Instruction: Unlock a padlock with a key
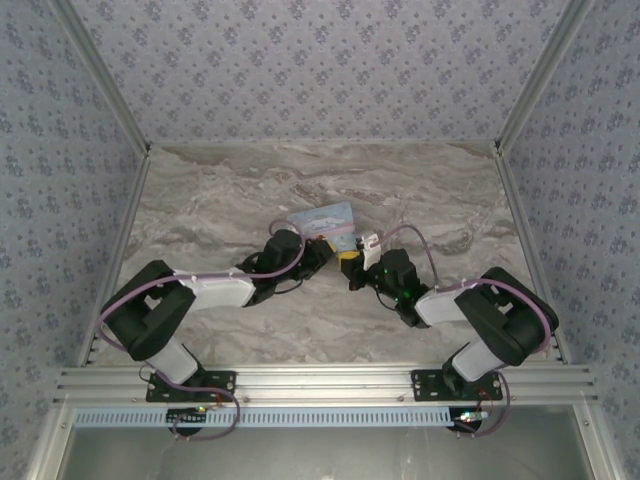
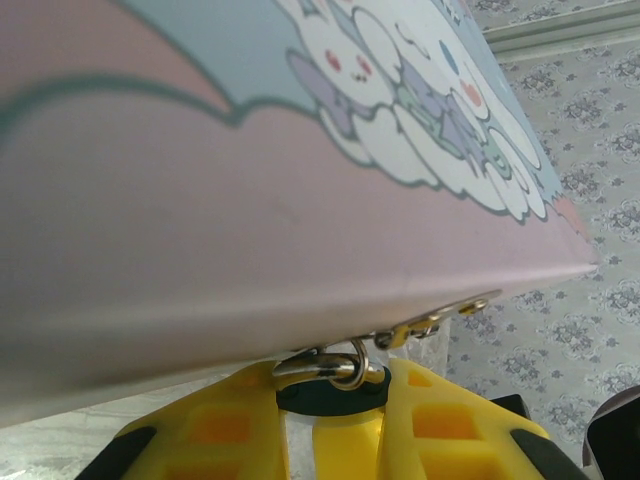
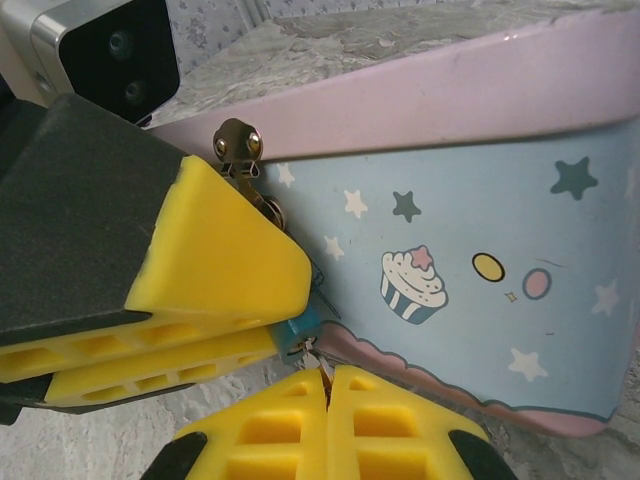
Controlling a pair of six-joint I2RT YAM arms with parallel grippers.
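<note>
Padlock [image 3: 297,330] shackle toward tin hasp [image 3: 238,140], base toward R claw [image 3: 326,385], clamped in L claw [image 2: 332,378], R claw shut

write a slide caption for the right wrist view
The left gripper holds the teal padlock beside the cartoon tin while the right gripper pinches a small silvery key beneath it.

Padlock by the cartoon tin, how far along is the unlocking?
Done: the left gripper is shut on the teal padlock beside the tin. In hand: the right gripper pinches a small silvery piece, apparently the key, at the padlock's end. Left: I cannot tell whether it is inserted; turning it and opening the lock remain.
</note>
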